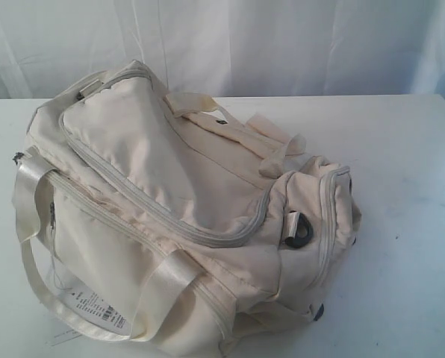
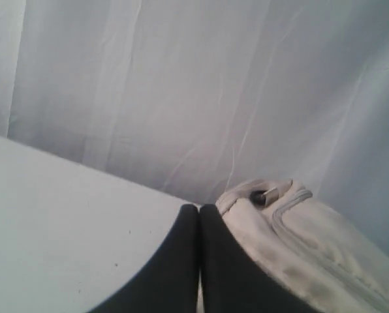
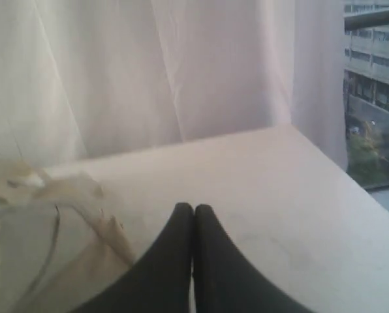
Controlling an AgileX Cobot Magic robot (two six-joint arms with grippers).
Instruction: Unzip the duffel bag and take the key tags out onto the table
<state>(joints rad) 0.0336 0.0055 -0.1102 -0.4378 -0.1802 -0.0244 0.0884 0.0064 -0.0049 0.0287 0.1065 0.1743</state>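
Left fingers [image 2: 181, 254] are pressed fully together with nothing held; right fingers [image 3: 175, 254] are likewise shut and empty. In the left wrist view the duffel bag [image 2: 305, 241] is seen just beside the closed tips, and a small dark piece with a metal glint [image 2: 261, 194], possibly a zip pull though the view is too soft to be sure, sits at the bag's corner just beyond them. In the right wrist view only slack cream fabric is seen beside the tips, with bare surface [image 3: 266, 195] ahead. In the exterior view neither arm is shown. The bag is laid diagonally, long axis from far left to near right, with the top zipper [image 1: 155, 205] running along that axis and appearing closed, and a black D-ring [image 1: 301, 230] at the right-hand end. The key tags are not seen anywhere and are presumed inside. The left arm is judged nearer the pull end, so the unzip would be started there and drawn along the axis.
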